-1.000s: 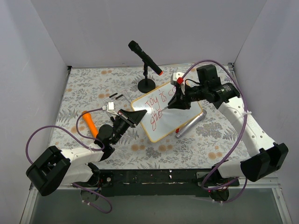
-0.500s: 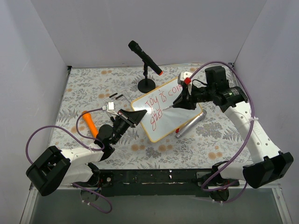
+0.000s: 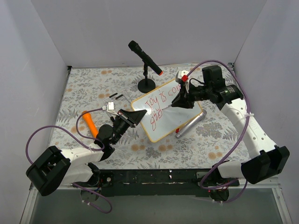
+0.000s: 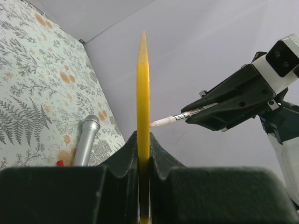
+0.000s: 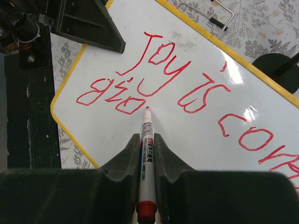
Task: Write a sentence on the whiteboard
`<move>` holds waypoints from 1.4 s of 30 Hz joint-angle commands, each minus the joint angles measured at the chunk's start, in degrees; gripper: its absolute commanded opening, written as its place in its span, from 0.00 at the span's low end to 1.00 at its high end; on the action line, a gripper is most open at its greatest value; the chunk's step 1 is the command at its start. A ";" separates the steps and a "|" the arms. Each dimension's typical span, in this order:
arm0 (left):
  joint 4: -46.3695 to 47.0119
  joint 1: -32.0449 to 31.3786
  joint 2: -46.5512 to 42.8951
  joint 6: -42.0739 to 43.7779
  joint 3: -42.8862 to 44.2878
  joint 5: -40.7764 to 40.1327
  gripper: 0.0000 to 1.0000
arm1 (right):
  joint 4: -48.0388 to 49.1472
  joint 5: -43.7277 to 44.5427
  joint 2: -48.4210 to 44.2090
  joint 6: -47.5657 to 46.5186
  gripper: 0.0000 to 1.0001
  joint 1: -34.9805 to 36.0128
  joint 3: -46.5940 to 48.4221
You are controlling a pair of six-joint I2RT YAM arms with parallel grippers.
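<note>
While it is held up above mid-counter [image 3: 84,88], the whiteboard [image 3: 170,119] has its long axis slanting from near left to far right, and the left gripper [image 3: 134,116] is clamped on its near-left edge. The sentence [image 3: 156,103] follows that axis in two red lines. The right gripper [image 3: 180,101] pinches a marker [image 5: 146,135], its tip aimed at the board just beside the second line.

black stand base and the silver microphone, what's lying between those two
The whiteboard fills that stretch, with the red sentence on it and the right pincer pointing a marker at it. The top view shows this.
</note>
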 commanded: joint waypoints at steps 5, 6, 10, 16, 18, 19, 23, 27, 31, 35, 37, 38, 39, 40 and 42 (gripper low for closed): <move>8.54 -0.21 -2.27 -1.77 1.59 -0.28 0.00 | 1.44 -0.24 -1.85 -0.44 0.01 -0.22 -2.66; 8.46 -0.21 -2.36 -1.86 1.59 -0.37 0.00 | 1.27 -0.24 -2.20 -0.53 0.01 -0.22 -3.19; 8.28 -0.21 -2.54 -1.60 1.68 -0.54 0.00 | 0.65 -0.24 -3.34 -1.06 0.01 -0.31 -4.33; 8.10 -0.21 -2.63 -1.51 1.68 -0.63 0.00 | 0.12 0.46 -4.40 -1.58 0.01 -0.22 -5.39; 8.10 -0.21 -2.71 -1.51 1.59 -0.63 0.00 | -0.05 0.99 -4.58 -1.67 0.01 -0.40 -5.39; 8.10 -0.21 -2.63 -1.51 1.59 -0.63 0.00 | -0.05 1.08 -4.58 -1.85 0.01 -0.31 -5.30; 8.02 -0.21 -2.71 -1.51 1.59 -0.72 0.00 | -0.23 1.34 -4.67 -1.94 0.01 -0.40 -5.30; 8.10 -0.21 -2.71 -1.42 1.41 -0.72 0.00 | -0.32 1.96 -4.49 -2.11 0.01 -0.49 -4.87; 8.10 -0.21 -2.71 -1.51 1.32 -0.81 0.00 | -0.58 1.96 -4.40 -2.20 0.01 -0.75 -4.51; 8.28 -0.21 -2.62 -1.42 1.32 -0.81 0.00 | -0.75 2.13 -4.40 -2.46 0.01 -1.10 -4.16; 8.28 -0.21 -2.54 -1.42 1.24 -0.81 0.00 | -0.67 2.22 -4.31 -2.46 0.01 -1.19 -4.07; 8.28 -0.21 -2.45 -1.42 1.24 -0.72 0.00 | -0.67 2.22 -4.23 -2.46 0.01 -1.36 -3.90; 8.28 -0.21 -2.54 -1.42 1.24 -0.72 0.00 | -0.67 2.13 -3.97 -2.38 0.01 -1.36 -3.64; 8.28 -0.21 -2.45 -1.42 1.32 -0.63 0.00 | -0.67 2.13 -3.70 -2.38 0.01 -1.45 -3.11; 8.19 -0.21 -2.36 -1.51 1.32 -0.54 0.00 | -0.32 2.22 -3.18 -2.20 0.01 -1.63 -2.67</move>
